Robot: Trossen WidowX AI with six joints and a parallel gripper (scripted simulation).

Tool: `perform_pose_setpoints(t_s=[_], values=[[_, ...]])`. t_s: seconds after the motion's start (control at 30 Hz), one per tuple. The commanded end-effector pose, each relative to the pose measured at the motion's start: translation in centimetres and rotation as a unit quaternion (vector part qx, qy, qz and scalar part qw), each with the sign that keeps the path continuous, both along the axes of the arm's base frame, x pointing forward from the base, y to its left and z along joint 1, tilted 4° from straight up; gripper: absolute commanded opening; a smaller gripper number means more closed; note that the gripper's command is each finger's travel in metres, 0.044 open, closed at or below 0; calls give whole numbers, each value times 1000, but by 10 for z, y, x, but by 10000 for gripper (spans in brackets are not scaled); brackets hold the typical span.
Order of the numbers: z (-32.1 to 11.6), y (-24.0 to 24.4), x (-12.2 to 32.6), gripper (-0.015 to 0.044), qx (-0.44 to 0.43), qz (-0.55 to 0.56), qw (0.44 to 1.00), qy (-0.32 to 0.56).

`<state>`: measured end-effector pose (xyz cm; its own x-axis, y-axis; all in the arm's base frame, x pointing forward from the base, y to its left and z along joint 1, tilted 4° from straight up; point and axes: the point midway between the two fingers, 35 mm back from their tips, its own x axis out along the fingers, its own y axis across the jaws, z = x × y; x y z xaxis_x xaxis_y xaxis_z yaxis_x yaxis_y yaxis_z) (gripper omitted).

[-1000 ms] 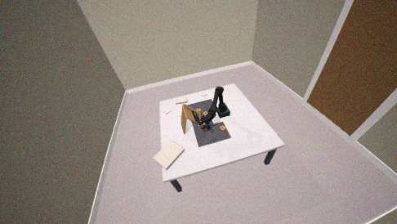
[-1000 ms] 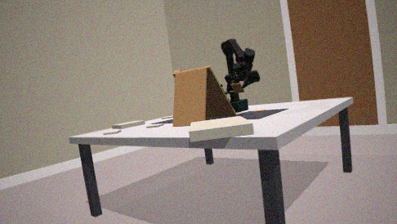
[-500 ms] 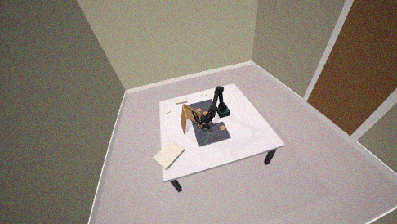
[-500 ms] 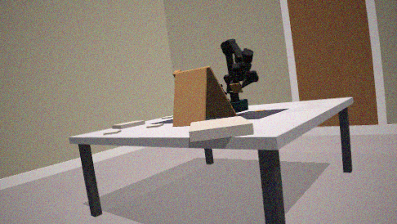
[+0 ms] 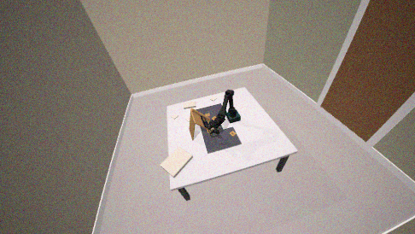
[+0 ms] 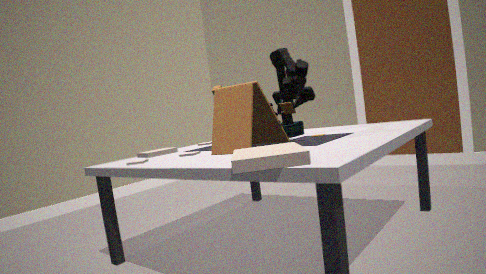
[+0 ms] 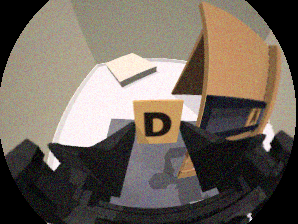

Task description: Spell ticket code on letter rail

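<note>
My gripper [image 5: 214, 131] [image 6: 287, 107] is shut on a tan letter tile [image 7: 158, 123] marked D, seen upright between the fingertips in the wrist view. The tile is held in the air above the dark mat, beside the wooden board [image 5: 192, 128] [image 6: 232, 120] [image 7: 235, 60]. In the wrist view, the board's dark slotted part [image 7: 220, 116] is right of the held tile, apart from it, with a tan piece [image 7: 253, 117] at its right; its letter is unclear. A loose tile [image 5: 232, 133] lies on the mat; another tan tile [image 5: 207, 114] is behind the arm. I cannot read any ticket code.
The dark mat [image 5: 222, 143] [image 7: 120, 165] lies on the white table [image 5: 256, 149] [image 6: 200, 166]. A cream slab [image 5: 177, 161] [image 6: 270, 157] [image 7: 131, 68] lies near the table edge. A thinner cream block [image 5: 189, 104] [image 6: 157, 152] and small flat pieces lie beyond the board.
</note>
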<state>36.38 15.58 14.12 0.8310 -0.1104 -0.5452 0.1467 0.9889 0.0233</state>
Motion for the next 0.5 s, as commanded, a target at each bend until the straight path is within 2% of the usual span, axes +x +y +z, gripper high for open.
perform_pose_setpoints(t_s=[0.0, 0.47], values=[[0, -2, -1, 0, 0, 2, 1000, 0], [0, -9, -2, 0, -1, 2, 1000, 0]])
